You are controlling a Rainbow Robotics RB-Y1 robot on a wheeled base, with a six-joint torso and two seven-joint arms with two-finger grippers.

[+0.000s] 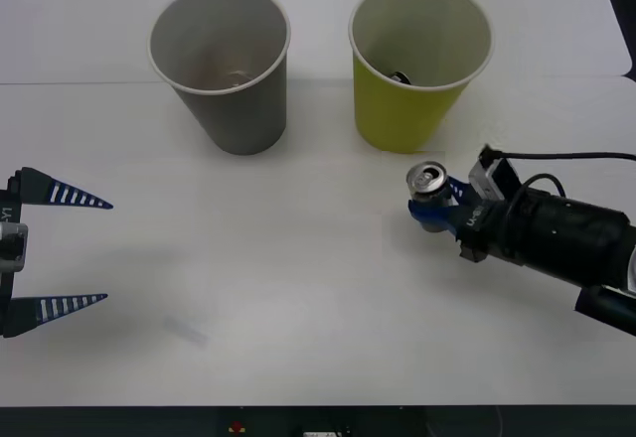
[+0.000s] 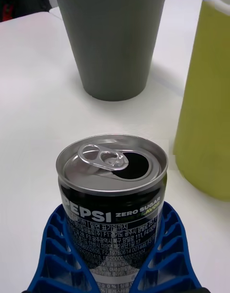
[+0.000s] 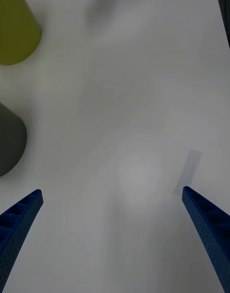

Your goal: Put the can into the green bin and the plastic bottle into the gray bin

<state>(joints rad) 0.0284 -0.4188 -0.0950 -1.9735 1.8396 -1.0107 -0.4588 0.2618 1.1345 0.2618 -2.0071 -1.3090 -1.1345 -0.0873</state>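
Observation:
The can, a black-labelled drink can with a silver pull-tab top, is held upright above the table just in front of the green bin. My right gripper is shut on the can, one blue finger on each side. The gray bin stands to the left of the green one. Far left, my left gripper hangs open over bare table. The plastic bottle is out of view.
A small dark thing lies inside the green bin, and something pale and unclear sits at the gray bin's bottom. A strip of clear tape is on the table. A black cable runs off my right wrist.

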